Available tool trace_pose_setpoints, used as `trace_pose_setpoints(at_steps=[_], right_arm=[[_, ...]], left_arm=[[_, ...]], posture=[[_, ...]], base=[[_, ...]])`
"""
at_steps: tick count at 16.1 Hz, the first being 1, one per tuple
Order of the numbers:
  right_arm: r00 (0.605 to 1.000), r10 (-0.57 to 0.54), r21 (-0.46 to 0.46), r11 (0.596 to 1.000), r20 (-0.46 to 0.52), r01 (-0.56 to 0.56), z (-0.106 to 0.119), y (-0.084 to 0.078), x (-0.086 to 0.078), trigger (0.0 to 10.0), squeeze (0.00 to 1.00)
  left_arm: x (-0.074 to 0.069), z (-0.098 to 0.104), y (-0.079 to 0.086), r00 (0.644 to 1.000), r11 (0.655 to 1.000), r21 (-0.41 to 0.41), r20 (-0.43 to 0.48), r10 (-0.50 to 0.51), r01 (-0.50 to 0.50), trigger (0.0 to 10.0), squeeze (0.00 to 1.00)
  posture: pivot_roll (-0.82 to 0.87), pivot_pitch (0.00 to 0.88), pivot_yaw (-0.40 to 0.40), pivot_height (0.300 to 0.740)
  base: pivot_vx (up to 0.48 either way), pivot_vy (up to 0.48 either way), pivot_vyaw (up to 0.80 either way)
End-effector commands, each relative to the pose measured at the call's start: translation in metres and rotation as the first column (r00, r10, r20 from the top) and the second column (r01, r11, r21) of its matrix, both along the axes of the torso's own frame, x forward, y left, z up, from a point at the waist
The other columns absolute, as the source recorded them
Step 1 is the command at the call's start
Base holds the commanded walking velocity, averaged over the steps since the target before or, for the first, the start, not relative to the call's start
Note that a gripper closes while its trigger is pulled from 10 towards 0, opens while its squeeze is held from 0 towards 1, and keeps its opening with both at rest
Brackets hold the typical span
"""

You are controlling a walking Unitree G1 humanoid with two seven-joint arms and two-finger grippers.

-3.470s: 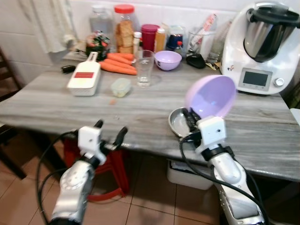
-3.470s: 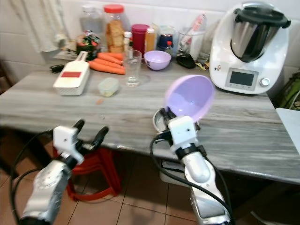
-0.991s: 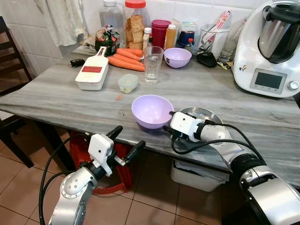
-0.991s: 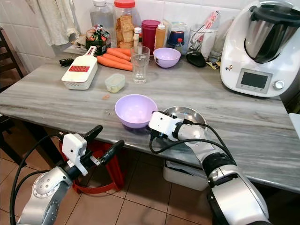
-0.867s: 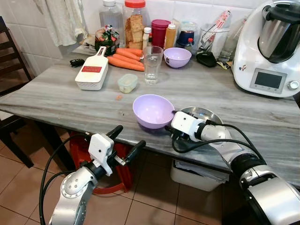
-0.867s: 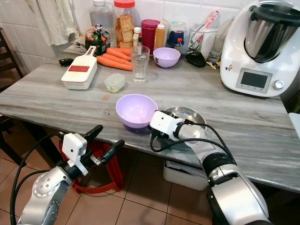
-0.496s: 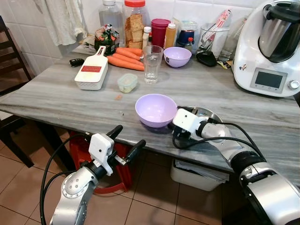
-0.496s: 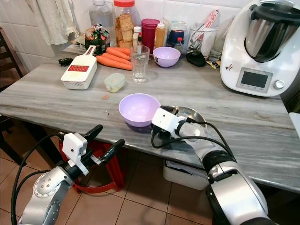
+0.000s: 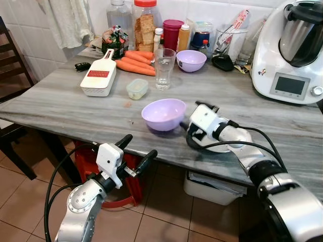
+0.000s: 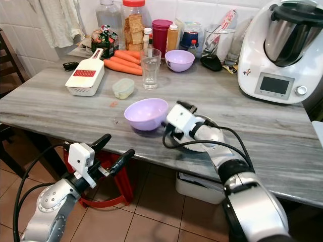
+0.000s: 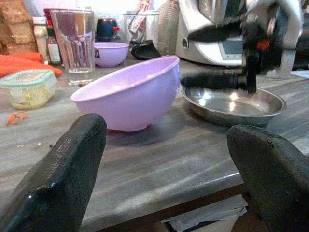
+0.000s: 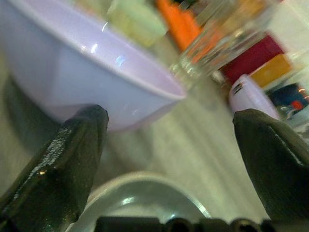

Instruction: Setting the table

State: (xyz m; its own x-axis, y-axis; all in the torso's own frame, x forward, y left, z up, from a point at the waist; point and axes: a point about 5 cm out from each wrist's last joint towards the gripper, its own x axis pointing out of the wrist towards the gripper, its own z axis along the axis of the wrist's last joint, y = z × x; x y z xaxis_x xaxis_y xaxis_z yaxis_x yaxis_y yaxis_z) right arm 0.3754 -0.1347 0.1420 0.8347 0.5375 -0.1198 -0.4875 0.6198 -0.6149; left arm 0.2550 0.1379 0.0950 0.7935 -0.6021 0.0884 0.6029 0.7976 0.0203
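Lilac bowl (image 9: 163,114) sits on the grey wood-grain tabletop (image 9: 65,108) near its front edge, tipped so that its open side leans away from the right gripper (image 9: 185,130). That gripper lies low over the tabletop just beside the bowl, its jaws released and spread wide; in the right wrist view one black finger (image 12: 58,159) is close against the bowl's outer wall, but whether it touches cannot be told, and the other finger stands well clear of the rim. Under the same wrist, touching or almost touching the bowl's side, lies a shallow steel dish (image 11: 231,104), partly covered by the white wrist housing.

The left gripper (image 9: 137,151) hovers in front of and above the tabletop's edge, short of the bowl, with its jaws parted and nothing between them; its wrist camera looks across the surface at the bowl and the dish.

Beyond the right jaws, farther across the tabletop, stand a clear drinking glass (image 9: 164,68) and a small lidded container (image 9: 137,88), and past them a white grater box (image 9: 98,78) with a red insert, several carrots (image 9: 134,64), and a second, smaller lilac bowl (image 9: 191,60). Jars and bottles (image 9: 145,26) line the tiled wall behind. A white kitchen machine (image 9: 290,50) with a display stands at the far corner on the right arm's side.
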Motion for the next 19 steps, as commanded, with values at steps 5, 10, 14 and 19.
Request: trace_pose_setpoints(at_steps=[5,10,14,19], right_arm=[[0.998,-0.022,0.144,0.989,0.054,0.014,0.004,-0.002,-0.012,10.0,0.0],[0.995,-0.09,0.203,0.976,0.038,0.08,-0.01,-0.01,-0.026,10.0,0.0],[0.91,-0.415,0.24,0.883,-0.008,0.404,-0.022,-0.047,-0.045,10.0,0.0],[0.88,-0.464,0.199,0.858,-0.099,0.474,-0.032,-0.061,-0.049,10.0,0.0]], left_arm=[[0.002,-0.002,-0.006,1.0,1.0,0.004,-0.003,-0.017,0.017,10.0,0.0],[0.004,-0.001,-0.008,1.0,1.0,0.001,-0.002,-0.024,0.024,10.0,0.0],[0.005,0.0,-0.006,1.0,1.0,0.001,0.005,-0.012,0.012,10.0,0.0],[0.008,-0.001,-0.006,1.0,1.0,0.002,0.002,-0.018,0.018,10.0,0.0]], posture=[[0.01,0.0,-0.034,0.74],[0.0,0.0,-0.03,0.74],[0.0,0.0,-0.032,0.74],[-0.01,0.0,-0.032,0.74]], base=[[0.0,0.0,0.0],[0.0,0.0,0.0],[0.0,0.0,0.0],[0.0,0.0,0.0]])
